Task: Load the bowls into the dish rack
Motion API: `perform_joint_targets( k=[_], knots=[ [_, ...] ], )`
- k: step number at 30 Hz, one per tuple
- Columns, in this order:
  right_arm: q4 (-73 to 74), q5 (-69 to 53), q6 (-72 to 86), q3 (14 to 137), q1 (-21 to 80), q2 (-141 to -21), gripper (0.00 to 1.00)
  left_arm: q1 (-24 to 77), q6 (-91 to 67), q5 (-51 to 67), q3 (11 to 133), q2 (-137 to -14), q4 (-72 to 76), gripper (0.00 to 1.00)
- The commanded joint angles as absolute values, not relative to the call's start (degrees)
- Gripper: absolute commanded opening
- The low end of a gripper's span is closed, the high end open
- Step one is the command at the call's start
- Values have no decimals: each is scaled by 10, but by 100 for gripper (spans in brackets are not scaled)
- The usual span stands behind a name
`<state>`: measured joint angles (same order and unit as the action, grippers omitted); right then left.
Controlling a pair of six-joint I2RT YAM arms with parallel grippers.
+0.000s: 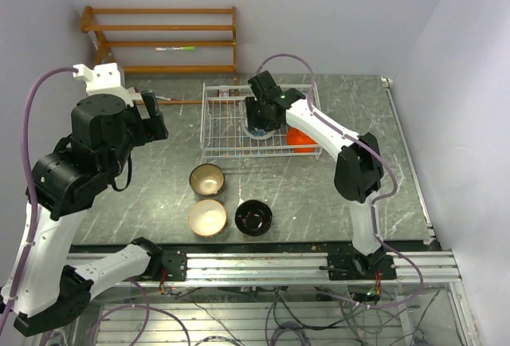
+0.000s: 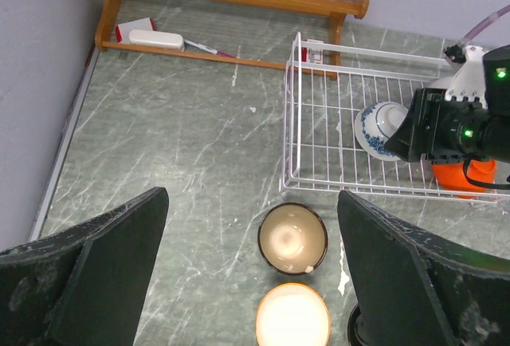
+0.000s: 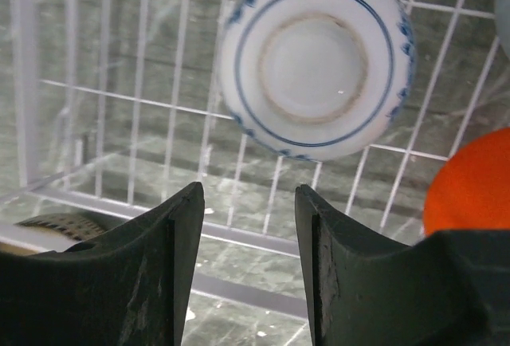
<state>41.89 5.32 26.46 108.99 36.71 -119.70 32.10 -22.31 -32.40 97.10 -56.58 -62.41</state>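
Dish rack (image 1: 223, 127), orange bowl (image 1: 301, 140) inside (black bowl (image 1: 253, 218) outside)

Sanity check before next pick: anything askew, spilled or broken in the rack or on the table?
Only the blue-and-white bowl: it sits tilted on its side in the dish rack, foot ring facing the right gripper, not flat. Possibly deliberate. No spill or damage visible.

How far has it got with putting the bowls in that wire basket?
Done: the blue-and-white bowl and the orange bowl are in the dish rack; the right arm hides part of it. In hand: nothing; the right gripper hangs open above the blue-and-white bowl, and the left gripper is open and empty. Left: the brown bowl, the cream bowl and the black bowl sit on the table.
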Motion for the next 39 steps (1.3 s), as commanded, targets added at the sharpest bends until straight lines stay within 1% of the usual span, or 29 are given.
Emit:
perform_joint_targets(
  k=[1, 7, 22, 27, 31, 36, 39],
  knots=[
    [456, 116, 257, 1108, 367, -1213, 50, 324, -214, -338, 980, -557, -625, 99],
    [438, 113, 254, 1116, 367, -1230, 50, 324, -209, -342, 974, -556, -623, 99],
    [409, 169, 271, 1173, 363, -1292, 51, 324, -196, -346, 962, -559, -618, 99],
    [395, 226, 271, 1166, 358, -1293, 51, 324, -190, -350, 963, -560, -620, 99],
    [387, 250, 273, 1165, 343, -1296, 51, 324, -185, -348, 962, -565, -619, 99],
    [381, 265, 256, 1185, 333, -1298, 51, 324, -176, -350, 963, -573, -613, 99],
    [364, 241, 238, 1182, 334, -1281, 51, 324, -174, -347, 964, -576, -609, 99]
  ],
)
